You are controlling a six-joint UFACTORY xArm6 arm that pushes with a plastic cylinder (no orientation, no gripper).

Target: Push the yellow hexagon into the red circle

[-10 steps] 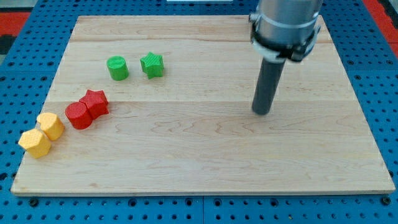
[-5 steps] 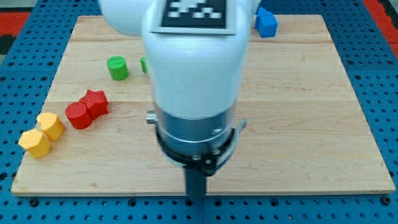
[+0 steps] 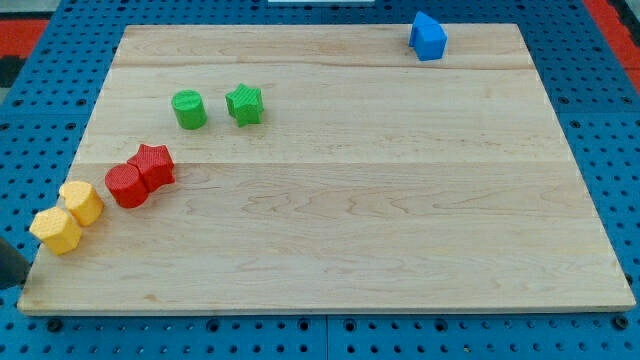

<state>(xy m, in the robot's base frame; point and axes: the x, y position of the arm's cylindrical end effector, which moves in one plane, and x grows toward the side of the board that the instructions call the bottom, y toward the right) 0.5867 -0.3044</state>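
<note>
Two yellow blocks touch each other near the board's left edge: the lower-left one point(image 3: 56, 230) is the hexagon, and the upper-right one looks like a heart. The red circle point(image 3: 126, 185) lies just up and right of them, a small gap away, and touches the red star point(image 3: 152, 165). Only a dark sliver of my rod shows at the view's left edge. My tip point(image 3: 10, 286) is off the board's bottom left corner, just left of and below the lower yellow block.
A green circle point(image 3: 188, 109) and a green star point(image 3: 245, 104) sit side by side at the upper left. A blue block point(image 3: 428, 37) sits at the board's top right edge. The wooden board point(image 3: 400, 220) rests on a blue pegboard.
The arm swept from the right middle of the board, across the bottom centre, to the bottom left corner. The blue block is uncovered. No block has moved.
</note>
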